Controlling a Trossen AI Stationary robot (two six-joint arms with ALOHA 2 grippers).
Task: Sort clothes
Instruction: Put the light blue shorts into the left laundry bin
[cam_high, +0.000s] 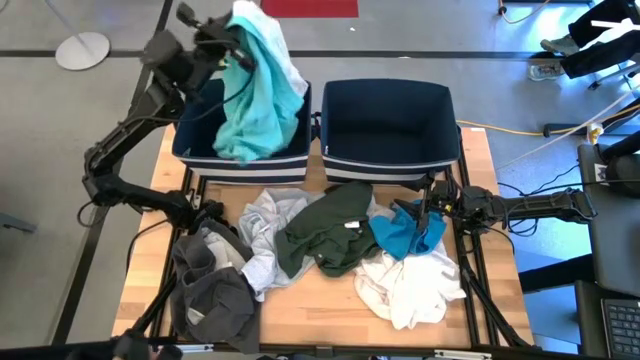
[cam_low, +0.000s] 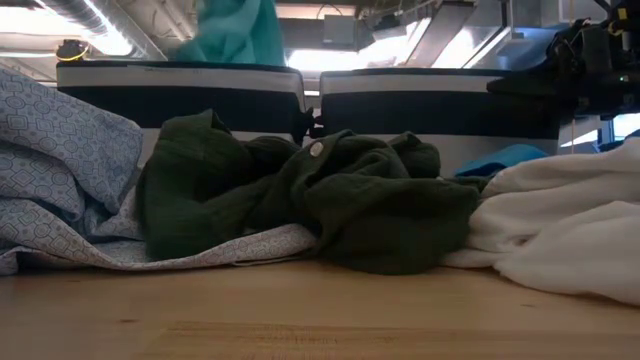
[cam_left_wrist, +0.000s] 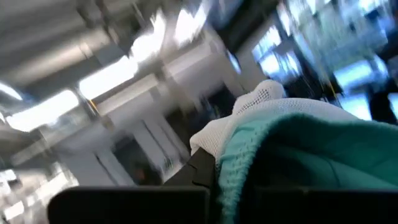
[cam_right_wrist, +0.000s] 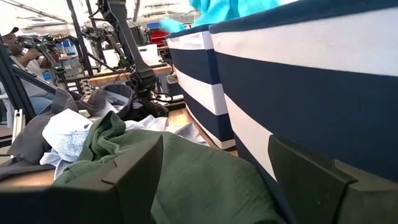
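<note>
A turquoise garment (cam_high: 258, 95) with a white mesh lining hangs from my left gripper (cam_high: 236, 42), which is shut on it, high above the left navy bin (cam_high: 190, 140). It also shows in the low view (cam_low: 236, 30). On the table lie a light grey patterned shirt (cam_high: 265, 222), a dark green garment (cam_high: 325, 232), a blue one (cam_high: 405, 238), a white one (cam_high: 410, 288) and a dark grey one (cam_high: 215, 298). My right gripper (cam_right_wrist: 214, 180) rests open low beside the right bin (cam_high: 388, 125), with the green garment (cam_right_wrist: 186, 174) in front of it. My left gripper holds the turquoise garment by its upper bunched part (cam_left_wrist: 249, 162), where the white mesh lining (cam_left_wrist: 261, 102) turns out. The fingers come at it about level from the table's left. The garment hangs slack below them, its lower end (cam_high: 240, 148) still above the left bin.
The two navy, white-striped bins (cam_low: 180, 95) (cam_low: 440, 95) stand side by side at the table's far edge. The clothes pile covers the left, middle and right of the wooden tabletop (cam_high: 310, 300). A person (cam_right_wrist: 18, 50) sits beyond the table.
</note>
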